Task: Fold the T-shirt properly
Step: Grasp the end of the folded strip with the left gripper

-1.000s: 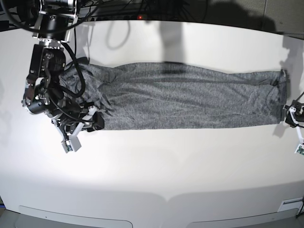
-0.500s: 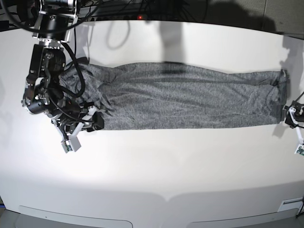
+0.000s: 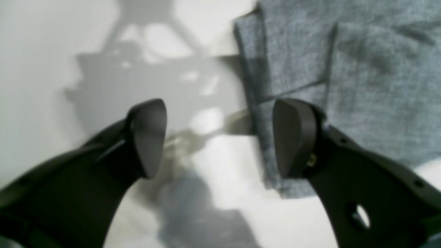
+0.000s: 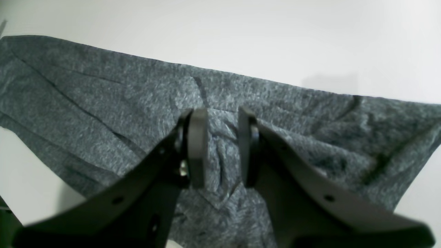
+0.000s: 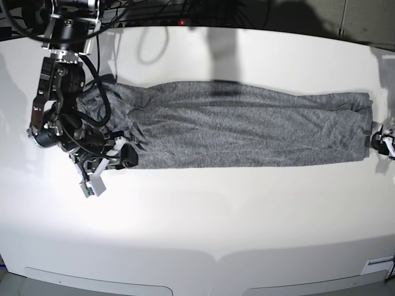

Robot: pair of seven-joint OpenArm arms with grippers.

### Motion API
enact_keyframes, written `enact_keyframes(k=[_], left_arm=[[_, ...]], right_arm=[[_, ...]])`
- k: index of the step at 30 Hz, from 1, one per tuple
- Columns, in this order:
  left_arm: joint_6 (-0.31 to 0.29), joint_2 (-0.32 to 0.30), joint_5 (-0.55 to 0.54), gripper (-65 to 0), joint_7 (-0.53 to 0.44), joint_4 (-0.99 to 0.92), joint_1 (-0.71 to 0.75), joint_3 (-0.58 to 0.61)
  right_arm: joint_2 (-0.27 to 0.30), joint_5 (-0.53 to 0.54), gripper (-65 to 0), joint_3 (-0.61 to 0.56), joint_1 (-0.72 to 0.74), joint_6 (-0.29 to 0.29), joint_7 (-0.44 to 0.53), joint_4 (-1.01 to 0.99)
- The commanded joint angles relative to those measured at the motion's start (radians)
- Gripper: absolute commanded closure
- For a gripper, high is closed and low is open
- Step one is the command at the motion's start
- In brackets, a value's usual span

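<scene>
Grey T-shirt [image 5: 247,126] may bunch: right gripper [image 4: 222,148] hovers above it, left gripper [image 3: 220,137] gapes wide, empty.

Two arms, one at each end of the desk.
Left gripper [image 3: 220,137]: jaws spread wide, nothing between, at desk's right edge. Right gripper [image 4: 222,148]: jaws narrowly parted, near desk's left edge, arm reaching from back-left corner.
</scene>
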Motion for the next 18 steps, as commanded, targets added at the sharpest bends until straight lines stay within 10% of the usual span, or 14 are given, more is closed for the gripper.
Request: enact_keyframes(k=[1,18], left_arm=[[-0.028,-0.028,-0.055,-45.1,0.013,-0.023,-0.038,-0.006],[-0.028,-0.008,-0.208,-45.1,0.039,-0.325,-0.044,-0.006]], right_arm=[[0.009,0.027,-16.1,0.002,0.019,0.005,0.018,0.018],[0.009,0.101,-16.1,0.002,0.019,0.005,-0.031,0.018]])
